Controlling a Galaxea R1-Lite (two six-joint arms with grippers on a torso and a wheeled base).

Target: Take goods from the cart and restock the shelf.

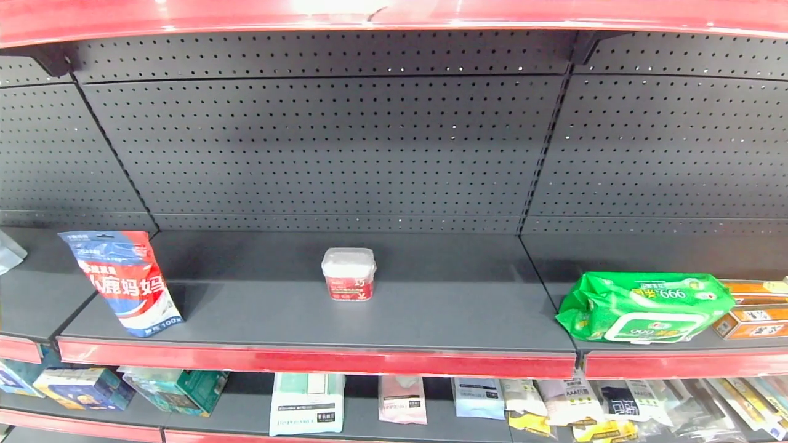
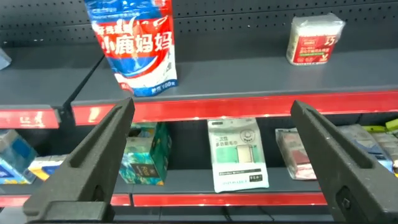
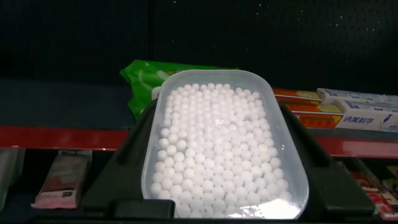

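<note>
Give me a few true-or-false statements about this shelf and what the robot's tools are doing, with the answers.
1. The right tool is clamped on a clear tub packed with small white balls. True.
2. The left tool grips a bag. False: it is open and empty.
3. The blue and red bag lies flat on the shelf. False: it stands on end.
4. The green pack lies to the right of the small tub on the shelf. True.
</note>
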